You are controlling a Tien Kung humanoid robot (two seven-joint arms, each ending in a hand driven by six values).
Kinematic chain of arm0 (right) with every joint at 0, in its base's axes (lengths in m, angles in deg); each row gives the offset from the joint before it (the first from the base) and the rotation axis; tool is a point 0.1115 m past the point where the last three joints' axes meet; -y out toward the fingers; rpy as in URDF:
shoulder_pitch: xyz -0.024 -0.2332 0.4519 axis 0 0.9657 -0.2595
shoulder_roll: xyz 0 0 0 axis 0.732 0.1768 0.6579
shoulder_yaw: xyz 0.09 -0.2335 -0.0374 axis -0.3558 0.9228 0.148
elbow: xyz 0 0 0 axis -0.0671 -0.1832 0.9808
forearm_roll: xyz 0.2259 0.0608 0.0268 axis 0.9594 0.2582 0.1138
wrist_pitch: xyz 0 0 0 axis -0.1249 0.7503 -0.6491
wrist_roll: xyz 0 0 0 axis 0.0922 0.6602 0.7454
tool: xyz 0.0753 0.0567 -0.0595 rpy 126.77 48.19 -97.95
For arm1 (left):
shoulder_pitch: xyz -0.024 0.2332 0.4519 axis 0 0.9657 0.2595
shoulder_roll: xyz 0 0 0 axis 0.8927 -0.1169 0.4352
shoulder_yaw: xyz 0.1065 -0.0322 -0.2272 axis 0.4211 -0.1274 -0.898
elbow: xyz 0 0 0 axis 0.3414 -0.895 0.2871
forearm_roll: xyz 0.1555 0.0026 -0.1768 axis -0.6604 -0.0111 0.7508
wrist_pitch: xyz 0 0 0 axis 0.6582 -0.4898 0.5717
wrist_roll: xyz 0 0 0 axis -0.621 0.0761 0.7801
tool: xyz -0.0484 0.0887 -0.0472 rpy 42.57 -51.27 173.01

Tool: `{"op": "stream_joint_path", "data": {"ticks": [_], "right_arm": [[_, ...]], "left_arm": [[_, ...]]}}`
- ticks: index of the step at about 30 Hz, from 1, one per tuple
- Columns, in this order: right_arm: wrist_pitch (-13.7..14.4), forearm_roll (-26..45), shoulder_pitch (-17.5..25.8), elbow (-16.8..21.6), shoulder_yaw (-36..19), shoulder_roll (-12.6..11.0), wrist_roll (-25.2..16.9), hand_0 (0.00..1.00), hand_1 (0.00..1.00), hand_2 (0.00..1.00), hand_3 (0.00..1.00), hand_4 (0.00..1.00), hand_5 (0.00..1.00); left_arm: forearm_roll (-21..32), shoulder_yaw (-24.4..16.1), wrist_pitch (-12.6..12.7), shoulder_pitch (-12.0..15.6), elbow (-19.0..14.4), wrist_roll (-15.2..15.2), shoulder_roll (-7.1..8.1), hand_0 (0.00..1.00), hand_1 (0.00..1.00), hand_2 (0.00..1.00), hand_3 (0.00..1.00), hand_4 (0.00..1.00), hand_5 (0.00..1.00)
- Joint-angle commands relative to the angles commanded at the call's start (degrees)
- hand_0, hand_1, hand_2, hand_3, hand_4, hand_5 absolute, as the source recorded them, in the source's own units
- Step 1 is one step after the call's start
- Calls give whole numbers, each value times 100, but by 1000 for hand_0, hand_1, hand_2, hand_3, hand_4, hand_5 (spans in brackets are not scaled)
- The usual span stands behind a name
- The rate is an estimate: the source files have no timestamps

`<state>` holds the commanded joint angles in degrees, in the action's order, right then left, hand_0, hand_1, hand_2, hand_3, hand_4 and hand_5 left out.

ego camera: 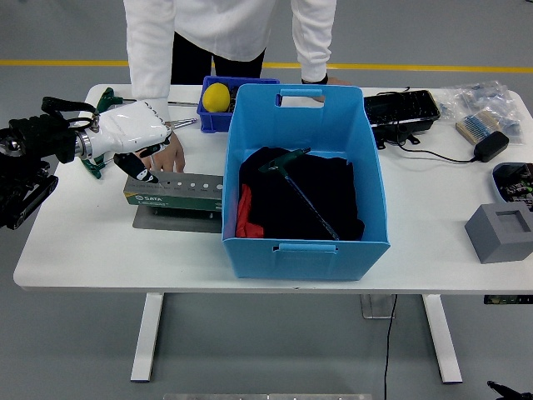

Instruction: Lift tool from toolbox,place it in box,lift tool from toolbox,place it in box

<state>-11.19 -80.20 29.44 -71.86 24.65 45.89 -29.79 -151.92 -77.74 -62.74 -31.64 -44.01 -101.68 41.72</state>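
Hovering at the left of the frame, the robot's left hand (133, 142) sits above the left end of the grey tool rack (175, 190) with its black fingers curled downward, and whether they grip anything cannot be told.

One T-handle tool (301, 192) lies diagonally on dark cloth (321, 193) inside the big blue box (305, 171) at centre frame, its green handle toward the upper left. The rack, a holed metal strip with a green label, stands on a flat grey plate just left of the box. A person in white sleeves stands at the top edge, one hand (172, 155) resting on the table just behind the rack, close beside the robot's hand. A small blue bin (218, 117) with a yellow ball (216, 97) sits behind. Only the tip of the right gripper shows, at the bottom-right corner.
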Motion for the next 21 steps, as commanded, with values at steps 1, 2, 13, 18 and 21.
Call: {"op": "stream_joint_path", "data": {"ticks": [1,2,13,18,21], "right_arm": [[-1,0,-1,0,0,0,0,621,601,665,540,777,658],[0,4,-2,1,3,-1,0,621,601,665,540,778,658],[-3,-40,-3,-2,-23,3,6,620,601,665,541,779,658],[-5,-52,-2,-3,-30,3,7,620,601,665,541,780,659],[-5,-45,-2,-3,-27,0,5,620,601,665,541,781,661]], "left_arm": [[62,-11,23,-1,8,-30,0,119,43,80,69,998,294],[132,-31,51,-1,17,-70,0,104,21,62,52,979,306],[794,-370,488,-8,-32,-183,9,83,2,46,50,921,323],[932,-572,711,3,-157,-183,21,55,2,14,38,891,348],[991,-762,779,25,-284,-183,44,41,2,2,30,875,359]]}}
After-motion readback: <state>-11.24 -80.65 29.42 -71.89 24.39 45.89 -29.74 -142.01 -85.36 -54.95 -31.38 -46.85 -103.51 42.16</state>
